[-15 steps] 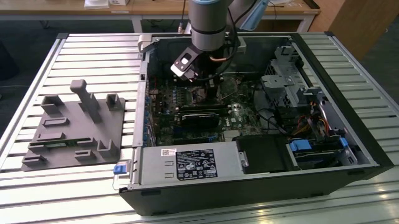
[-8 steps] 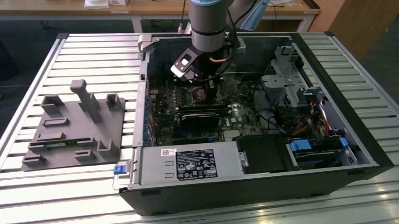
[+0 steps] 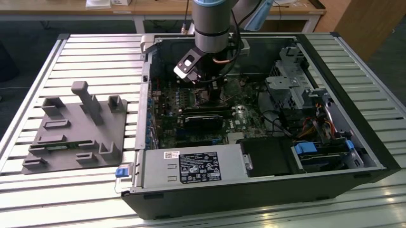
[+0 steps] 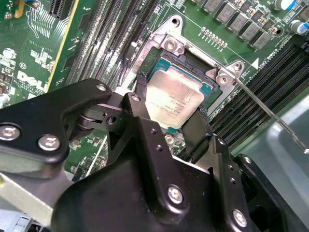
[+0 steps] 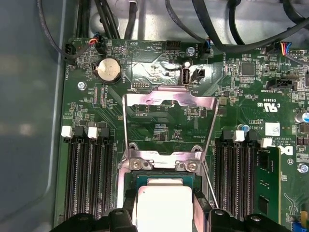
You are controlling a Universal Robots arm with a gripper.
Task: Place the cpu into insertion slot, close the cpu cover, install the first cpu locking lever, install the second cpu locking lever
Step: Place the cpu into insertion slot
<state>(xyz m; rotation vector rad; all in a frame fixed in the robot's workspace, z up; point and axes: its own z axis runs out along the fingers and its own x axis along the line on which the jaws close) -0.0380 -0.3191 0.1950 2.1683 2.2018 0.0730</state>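
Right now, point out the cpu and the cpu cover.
cpu (image 4: 174, 99): second wrist view, middle of its silver top.
cpu cover (image 5: 169, 98): first wrist view, the bar opposite the hinge of the open silver frame.

The gripper clasps the cpu by two opposite edges, over the insertion slot; the cpu cover lies swung open beyond; memory slots flank both sides.

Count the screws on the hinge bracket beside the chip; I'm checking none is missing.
2, in the first wrist view: one screw at one end of the silver bracket, a second screw at the other, between the cpu and the open cpu cover. The gripper may hide others.
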